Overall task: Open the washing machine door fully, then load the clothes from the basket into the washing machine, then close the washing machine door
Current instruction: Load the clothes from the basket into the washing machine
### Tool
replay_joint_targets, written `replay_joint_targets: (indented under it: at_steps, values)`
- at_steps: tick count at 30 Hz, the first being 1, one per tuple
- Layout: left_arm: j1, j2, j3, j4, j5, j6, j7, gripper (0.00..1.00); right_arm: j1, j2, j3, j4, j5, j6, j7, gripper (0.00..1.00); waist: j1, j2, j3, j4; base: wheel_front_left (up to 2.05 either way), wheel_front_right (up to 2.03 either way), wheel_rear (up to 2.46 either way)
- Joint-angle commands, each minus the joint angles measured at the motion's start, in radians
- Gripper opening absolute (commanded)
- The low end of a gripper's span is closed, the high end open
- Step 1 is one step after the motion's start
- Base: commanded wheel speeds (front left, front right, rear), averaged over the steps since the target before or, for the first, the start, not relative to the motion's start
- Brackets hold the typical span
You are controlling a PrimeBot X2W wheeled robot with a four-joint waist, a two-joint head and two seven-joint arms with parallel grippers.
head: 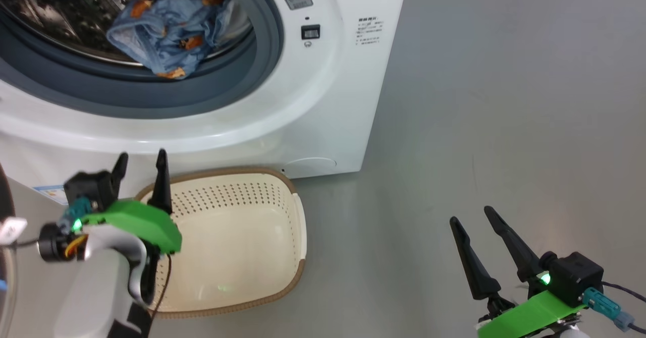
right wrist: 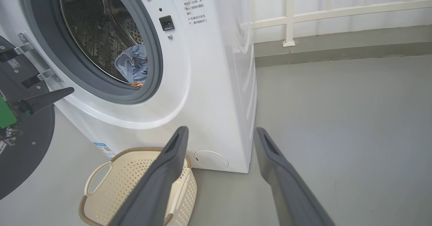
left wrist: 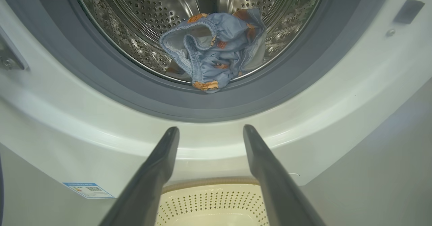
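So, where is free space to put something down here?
The grey floor right of the basket and the washing machine is bare. The basket bottom is bare too. Crowded: the drum lip, where the clothes lie, and the basket's left, by the left pincer.

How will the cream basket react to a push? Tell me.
The basket looks empty and thin, perforated plastic: probably light. On the smooth grey floor it would likely slide easily. Pushed at its brown rim, it might tip.

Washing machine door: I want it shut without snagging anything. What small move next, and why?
Probably nudge the clothes deeper with the open left tool: the basket looks empty, but a fold reaches onto the grey gasket.
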Motion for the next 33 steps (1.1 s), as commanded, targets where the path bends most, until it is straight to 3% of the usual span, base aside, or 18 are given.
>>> replay_joint_targets:
  at_steps: [1,20,33]
  values:
    - [0.042,0.023,0.034,-0.053,0.008,0.009,-0.006,1.0,0.027,-0.015,0.015,-0.018,0.003,0.002,-0.005,1.0,0.0,-0.0001,-0.033,0.013,0.0,0.0,0.0]
    - [0.435,-0.028,0.08,-0.392,0.068,0.03,-0.006,1.0,0.075,-0.027,0.011,-0.01,0.011,0.002,-0.005,1.0,0.0,-0.0001,-0.139,0.033,0.0,0.0,0.0]
    - [0.58,-0.046,0.086,-0.536,0.084,0.015,-0.006,1.0,0.101,-0.031,0.0,-0.011,0.011,0.002,-0.005,1.0,0.0,-0.0001,-0.178,0.069,0.0,0.0,0.0]
